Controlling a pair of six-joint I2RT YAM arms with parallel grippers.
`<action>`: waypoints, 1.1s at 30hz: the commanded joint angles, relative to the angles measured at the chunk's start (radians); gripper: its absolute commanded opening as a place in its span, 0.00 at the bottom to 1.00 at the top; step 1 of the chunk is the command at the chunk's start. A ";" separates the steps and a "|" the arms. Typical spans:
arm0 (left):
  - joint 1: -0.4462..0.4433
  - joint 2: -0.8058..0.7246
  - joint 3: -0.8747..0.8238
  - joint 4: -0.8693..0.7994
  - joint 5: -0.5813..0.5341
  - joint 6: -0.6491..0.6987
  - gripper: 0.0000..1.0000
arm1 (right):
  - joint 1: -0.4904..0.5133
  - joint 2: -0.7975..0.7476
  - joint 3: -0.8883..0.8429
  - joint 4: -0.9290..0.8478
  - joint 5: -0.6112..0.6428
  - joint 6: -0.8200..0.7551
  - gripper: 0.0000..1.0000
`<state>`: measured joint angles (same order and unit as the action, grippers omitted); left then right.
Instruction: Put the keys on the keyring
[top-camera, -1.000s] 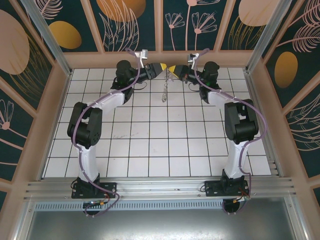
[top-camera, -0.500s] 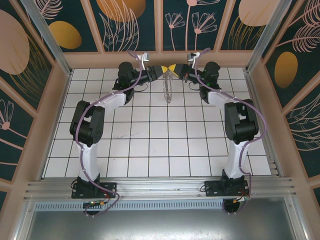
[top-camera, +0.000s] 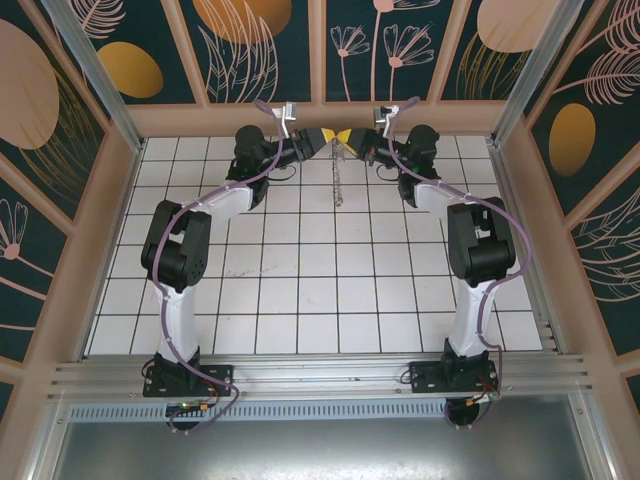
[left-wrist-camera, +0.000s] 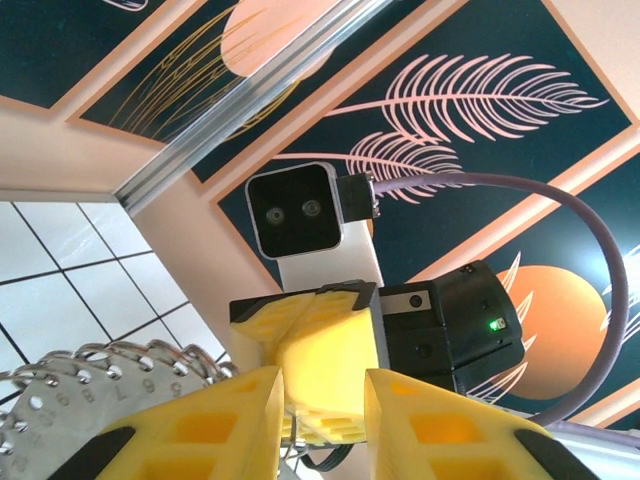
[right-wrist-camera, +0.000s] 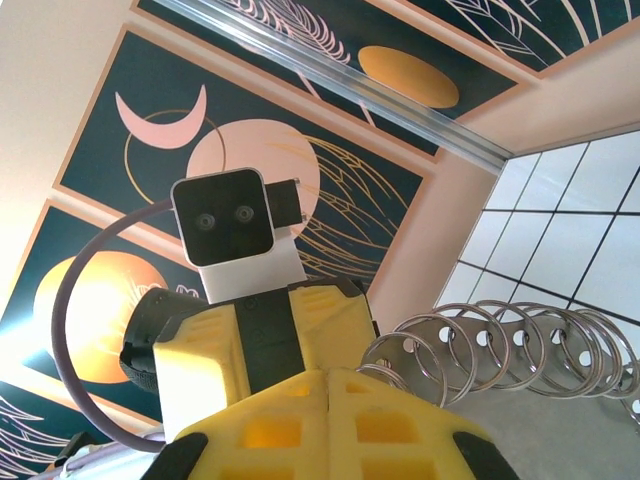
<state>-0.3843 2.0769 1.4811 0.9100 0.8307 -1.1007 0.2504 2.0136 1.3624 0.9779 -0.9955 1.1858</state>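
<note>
**A:** Keyring first. Where is it?

**B:** At the far middle of the tiled table, near the back wall. Its chain trails from the spot where the two grippers meet.

**A:** Start on the left.

**B:** The left gripper shows a narrow gap between its yellow fingers. I cannot tell whether anything is pinched in it. Perforated metal pieces sit just beside one finger.

**A:** And the right?

**B:** The right gripper has its jaws pressed together. The wire coils begin right at its tips, but the contact itself is hidden, so I can't say whether it grips them.

**A:** How should this step go?

**B:** I'd say one side should pin the ring steady while the other works a key onto it. The tips are almost touching, so moves should be small and slow. The loose chain could swing and pull things out of line.

**A:** The surroundings?

**B:** White tiles with dark grid lines. The walls are dark teal panels with pale leaves and orange ovals, framed by aluminium posts.
</note>
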 joint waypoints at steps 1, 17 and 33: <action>-0.005 0.013 -0.003 0.069 0.015 -0.018 0.27 | 0.008 0.008 0.029 0.083 0.003 0.011 0.00; -0.008 0.009 -0.037 0.079 0.000 -0.013 0.27 | 0.008 0.001 0.021 0.091 0.001 0.011 0.00; -0.024 0.026 -0.015 0.092 -0.007 -0.024 0.15 | 0.014 0.002 0.017 0.094 0.000 0.012 0.00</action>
<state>-0.3992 2.0892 1.4456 0.9417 0.8261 -1.1229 0.2562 2.0148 1.3624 0.9997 -0.9932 1.1889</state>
